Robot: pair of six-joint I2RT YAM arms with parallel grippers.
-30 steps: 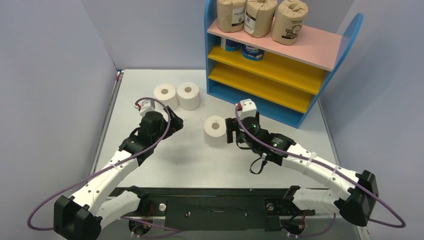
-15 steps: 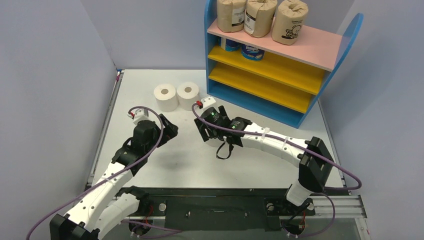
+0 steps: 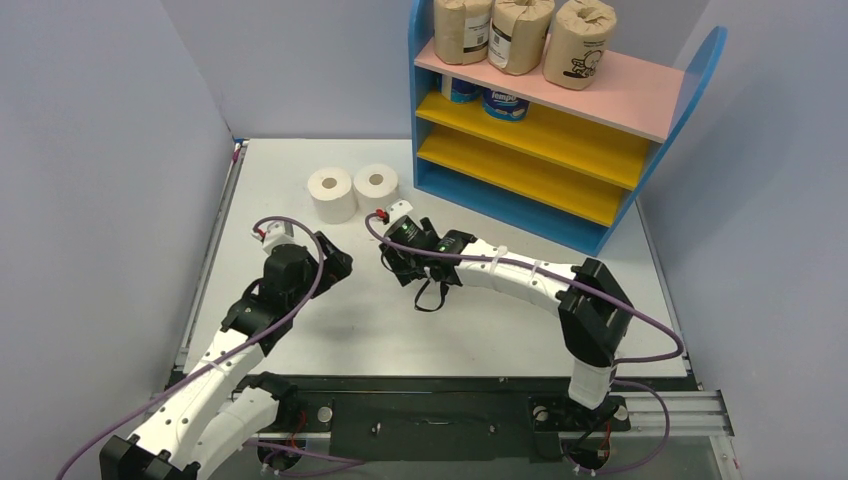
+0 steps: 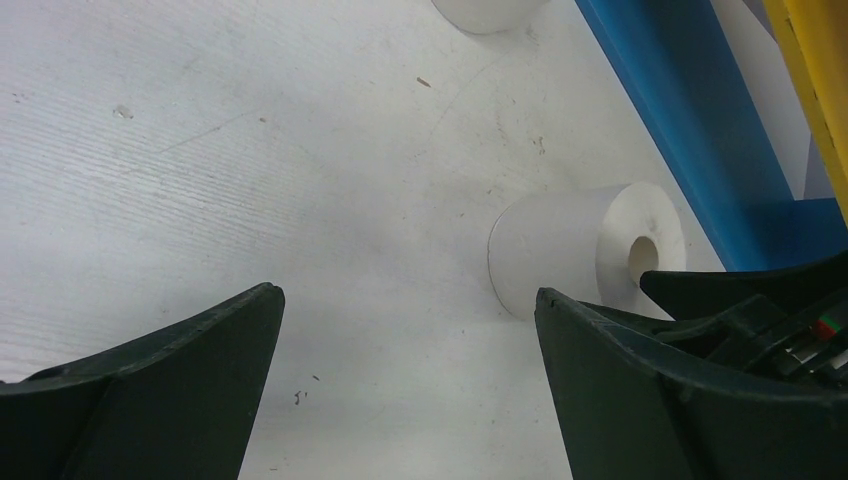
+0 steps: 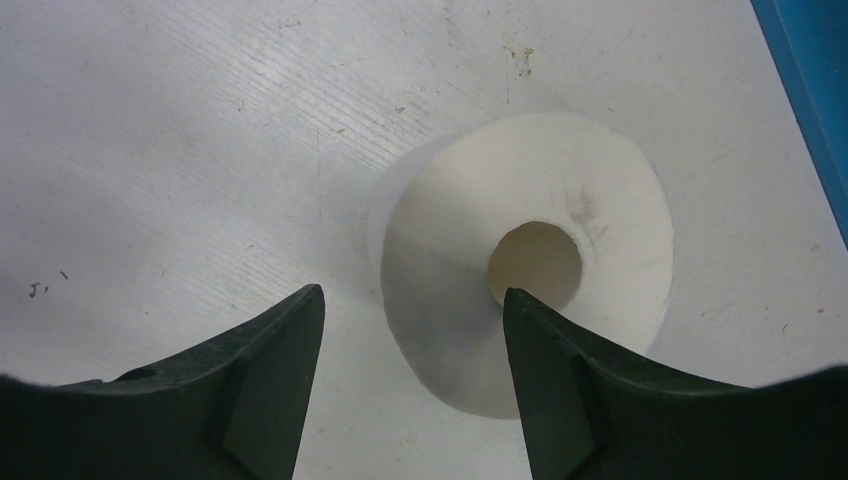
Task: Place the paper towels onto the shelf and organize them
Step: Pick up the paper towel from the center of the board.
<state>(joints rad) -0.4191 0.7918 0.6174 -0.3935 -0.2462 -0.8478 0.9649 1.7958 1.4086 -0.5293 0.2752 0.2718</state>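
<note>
Found the right gripper [image 3: 393, 262] stretched left across the table [image 3: 450, 335], hanging directly over an upright plain white roll [image 5: 450, 220]. Saw its fingers [image 5: 260, 390] set apart, one outside the roll's near wall, the other over the top face beside the hollow core. Made out a gap at the outer finger; could not tell contact at the inner one. Noted the left gripper [image 3: 335, 258] high over bare table just beside, fingers [image 4: 150, 400] splayed wide, pinching nothing, facing that same roll. Counted two more white rolls [image 3: 331, 193] standing side by side farther back, near the left front corner of the shelf [image 3: 425, 60]. Saw three brown-wrapped rolls [image 3: 520, 35] upright along the pink top board [image 3: 620, 95]. Spotted two Tempo-wrapped rolls [image 3: 505, 103] tucked at the left end of the upper yellow board [image 3: 570, 135].
</note>
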